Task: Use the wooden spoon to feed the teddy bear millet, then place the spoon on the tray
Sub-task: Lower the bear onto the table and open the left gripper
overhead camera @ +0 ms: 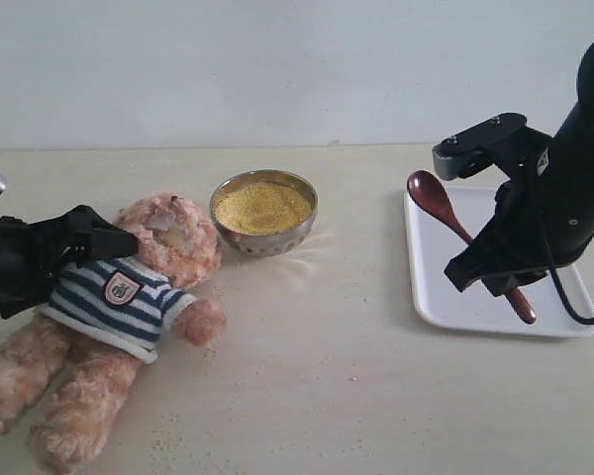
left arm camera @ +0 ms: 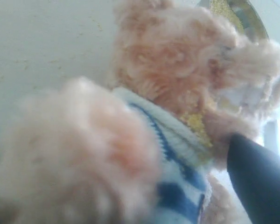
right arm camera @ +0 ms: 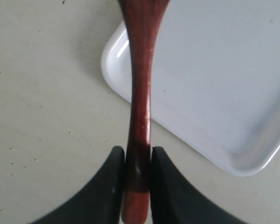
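Observation:
The teddy bear (overhead camera: pixel 129 287) lies on its back at the left of the table, its head close to the metal bowl (overhead camera: pixel 264 237) heaped with millet (overhead camera: pixel 262 206). My left gripper (overhead camera: pixel 109 237) is open at the bear's shoulder and neck. The left wrist view is filled with the bear (left arm camera: pixel 177 70); one dark finger (left arm camera: pixel 261 186) shows beside its collar, where yellow grains (left arm camera: pixel 196 123) cling. My right gripper (overhead camera: pixel 505 282) is shut on the handle of the wooden spoon (overhead camera: pixel 434 196), which slants over the white tray (overhead camera: pixel 445 297). In the right wrist view the fingertips (right arm camera: pixel 114 177) clamp the spoon (right arm camera: pixel 141 70) near its end, by the tray's corner (right arm camera: pixel 214 70).
Loose millet grains (overhead camera: pixel 168 440) are scattered on the table in front of the bear. A pale wall runs behind the table. The right arm's black cable (overhead camera: pixel 579 307) hangs over the tray's right edge.

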`<state>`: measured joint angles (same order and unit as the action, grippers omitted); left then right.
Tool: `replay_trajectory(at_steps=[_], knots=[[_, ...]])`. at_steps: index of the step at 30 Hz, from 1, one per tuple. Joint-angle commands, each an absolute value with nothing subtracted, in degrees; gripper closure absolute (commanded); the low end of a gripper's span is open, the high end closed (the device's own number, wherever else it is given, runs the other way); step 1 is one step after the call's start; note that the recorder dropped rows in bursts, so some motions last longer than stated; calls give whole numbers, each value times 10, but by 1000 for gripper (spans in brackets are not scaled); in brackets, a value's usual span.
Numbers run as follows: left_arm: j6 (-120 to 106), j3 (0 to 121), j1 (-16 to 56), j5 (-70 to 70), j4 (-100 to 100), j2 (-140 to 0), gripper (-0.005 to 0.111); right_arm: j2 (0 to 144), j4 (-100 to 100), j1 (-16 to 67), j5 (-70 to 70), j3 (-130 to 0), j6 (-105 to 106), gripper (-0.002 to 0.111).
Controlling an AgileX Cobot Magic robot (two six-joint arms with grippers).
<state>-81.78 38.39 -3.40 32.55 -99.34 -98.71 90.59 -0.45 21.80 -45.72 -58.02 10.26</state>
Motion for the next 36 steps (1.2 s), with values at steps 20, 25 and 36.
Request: replay_trajectory(at_steps=[20,25,36], knots=[[-819,401,-34,342,-994,-983,-2,898,0,217,-440,-582,106,108],[-784,413,-52,341,-900,-954,-2,898,0,217,-442,-582,106,108],[-732,414,-95,295,-815,-809,11,898,11,217,-442,-582,107,108]])
